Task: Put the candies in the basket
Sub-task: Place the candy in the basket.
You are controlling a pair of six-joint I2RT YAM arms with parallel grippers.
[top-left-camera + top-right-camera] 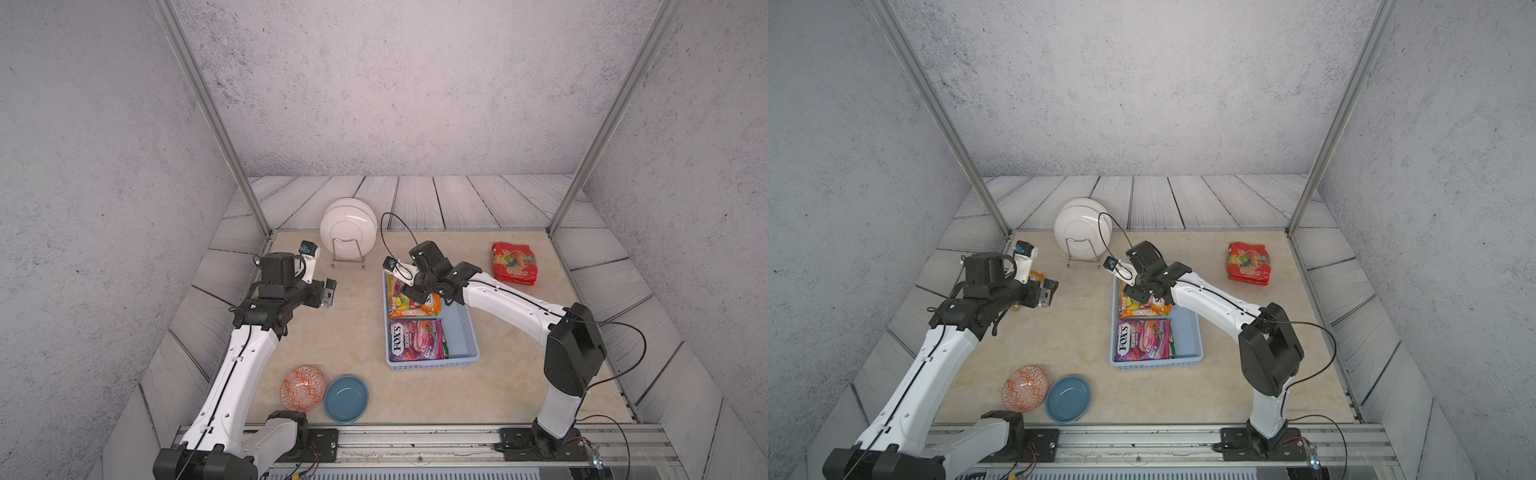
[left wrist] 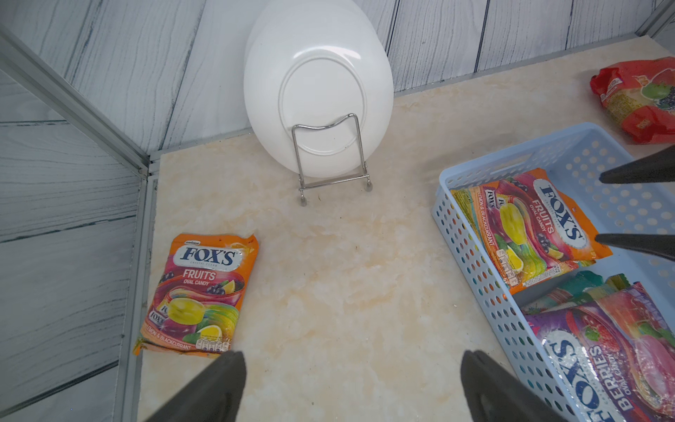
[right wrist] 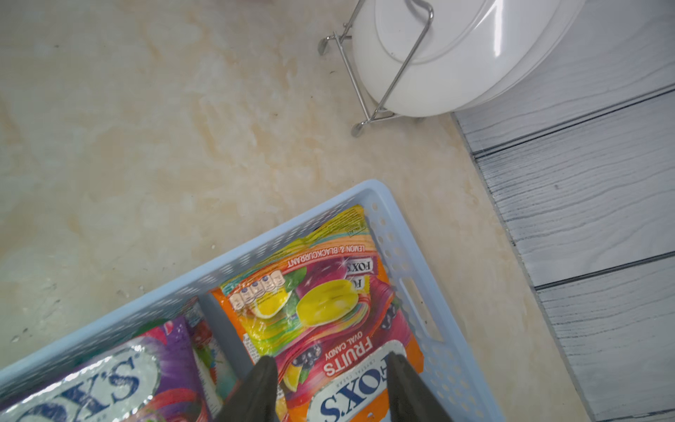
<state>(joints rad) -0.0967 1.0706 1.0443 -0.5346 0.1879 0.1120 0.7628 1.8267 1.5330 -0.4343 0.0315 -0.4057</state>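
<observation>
The light blue basket (image 1: 432, 362) (image 1: 1156, 362) holds an orange FOX'S candy bag (image 1: 411, 301) (image 3: 321, 303) at its far end and a purple Berries bag (image 1: 415, 338) (image 2: 602, 350) at its near end. My right gripper (image 1: 417, 289) (image 3: 330, 365) hangs open just over the orange bag, with one finger on each side of its FOX'S label. A second orange bag (image 2: 202, 296) lies flat near the far left corner. My left gripper (image 1: 328, 293) (image 2: 350, 365) is open above bare table between that bag and the basket. A red fruit-printed bag (image 1: 514, 262) lies at the far right.
White plates in a wire stand (image 1: 348, 228) sit just behind the basket's far left corner. An orange patterned bowl (image 1: 303, 387) and a blue bowl (image 1: 345, 398) stand near the front left. Metal frame posts rise at both back corners.
</observation>
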